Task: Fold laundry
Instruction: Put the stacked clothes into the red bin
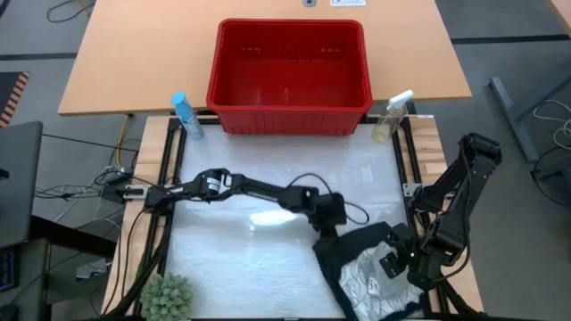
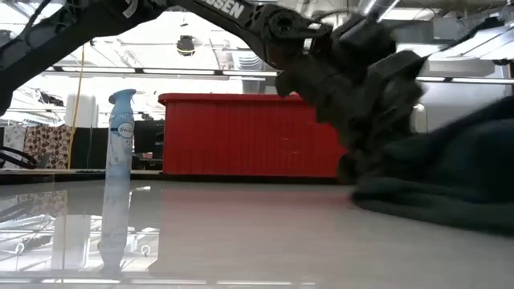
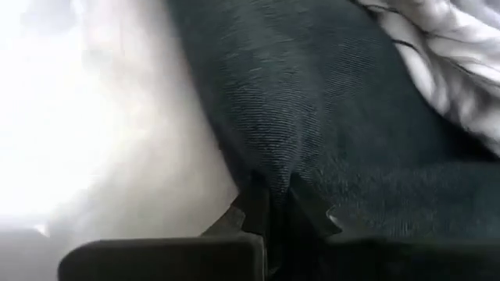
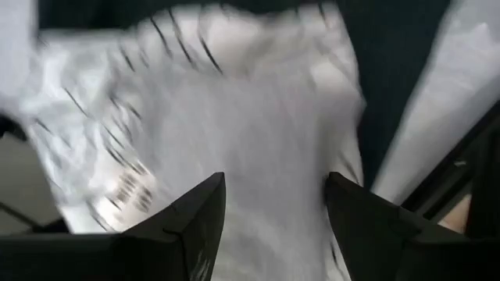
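Dark blue-black jeans (image 1: 352, 250) lie crumpled at the table's near right, with a white cloth with grey print (image 1: 370, 278) heaped on them. My left gripper (image 1: 324, 230) reaches across from the table's left and is shut on the jeans' left edge (image 3: 269, 204). My right gripper (image 1: 394, 264) hangs open over the white cloth (image 4: 234, 117), a finger on either side of it. I cannot tell whether those fingers touch it. My left gripper pinches the jeans' left edge (image 3: 273, 176) between its two fingers, which come slanting down from the table's left. The denim bunches into a small ridge at the fingertips. The rest of the jeans (image 2: 450, 185) lies on the table.
A red basket (image 1: 290, 62) stands at the far middle, with a blue spray can (image 1: 186, 114) at its left and a clear spray bottle (image 1: 393, 116) at its right. A small green plant (image 1: 167, 297) sits at the near left. Bare table (image 1: 241, 259) lies left of the jeans.
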### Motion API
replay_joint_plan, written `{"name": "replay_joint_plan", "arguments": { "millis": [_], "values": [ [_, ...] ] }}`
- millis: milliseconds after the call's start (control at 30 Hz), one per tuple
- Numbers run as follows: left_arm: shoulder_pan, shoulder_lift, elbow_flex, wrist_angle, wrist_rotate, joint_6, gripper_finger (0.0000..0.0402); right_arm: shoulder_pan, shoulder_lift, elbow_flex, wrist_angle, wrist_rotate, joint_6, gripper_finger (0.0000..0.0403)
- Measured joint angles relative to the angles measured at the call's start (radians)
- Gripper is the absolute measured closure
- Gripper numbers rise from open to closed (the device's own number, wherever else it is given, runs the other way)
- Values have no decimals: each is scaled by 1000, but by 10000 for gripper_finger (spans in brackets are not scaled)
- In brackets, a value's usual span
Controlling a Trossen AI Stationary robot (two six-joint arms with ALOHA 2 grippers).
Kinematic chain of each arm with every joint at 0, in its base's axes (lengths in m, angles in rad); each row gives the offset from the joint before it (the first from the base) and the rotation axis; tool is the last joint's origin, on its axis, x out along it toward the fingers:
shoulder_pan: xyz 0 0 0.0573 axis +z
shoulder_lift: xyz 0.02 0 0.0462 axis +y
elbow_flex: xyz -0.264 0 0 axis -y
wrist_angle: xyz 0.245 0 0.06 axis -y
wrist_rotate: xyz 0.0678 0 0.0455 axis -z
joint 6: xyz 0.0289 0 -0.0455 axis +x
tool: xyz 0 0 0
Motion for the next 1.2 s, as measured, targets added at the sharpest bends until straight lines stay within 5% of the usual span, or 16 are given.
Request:
{"name": "replay_joint_plan", "arguments": {
  "millis": [533,1033,1200],
  "values": [
    [341,-1,0,-439,309,-23,400,-239,48,0,-268,-1,101,159],
    [423,-19,-6,-913,306,105,401,-260,156,2,50,58,178,159],
    [422,-19,-6,-937,290,40,397,-233,215,3,164,81,193,159]
  ]
}}
